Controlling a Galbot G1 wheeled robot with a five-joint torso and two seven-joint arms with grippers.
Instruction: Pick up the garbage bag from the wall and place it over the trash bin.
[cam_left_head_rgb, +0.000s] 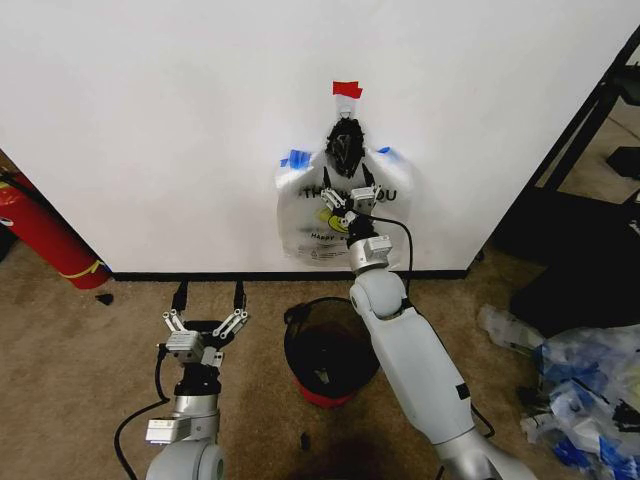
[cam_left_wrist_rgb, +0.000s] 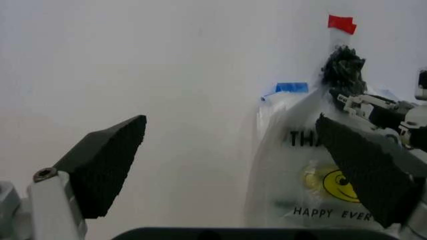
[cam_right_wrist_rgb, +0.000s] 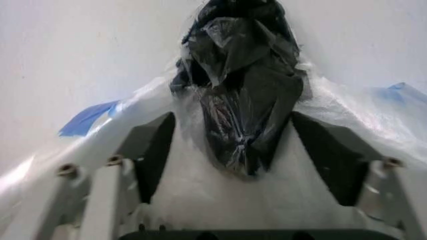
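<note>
The garbage bag (cam_left_head_rgb: 293, 200), thin clear plastic with blue patches at its upper corners, hangs on the white wall (cam_left_head_rgb: 150, 120). It is printed "THANK YOU" (cam_left_head_rgb: 385, 225). A crumpled black bundle (cam_left_head_rgb: 345, 145) sits at the top under red tape. My right gripper (cam_left_head_rgb: 350, 198) is closing against the bag's upper middle. In the right wrist view its fingers (cam_right_wrist_rgb: 150, 150) flank the bundle's lower end (cam_right_wrist_rgb: 243, 100) with plastic (cam_right_wrist_rgb: 333, 105) between them. My left gripper (cam_left_head_rgb: 205, 320) hangs open low on the left, apart from the bag (cam_left_wrist_rgb: 270, 145). The trash bin (cam_left_head_rgb: 300, 345), black with a red base, stands on the floor below, partly behind my right arm.
A red fire extinguisher (cam_left_head_rgb: 40, 235) leans by the wall at far left. A heap of clear and blue plastic bags (cam_left_head_rgb: 580, 390) lies on the carpet at right. A black frame (cam_left_head_rgb: 590, 120) stands beside the wall's right end.
</note>
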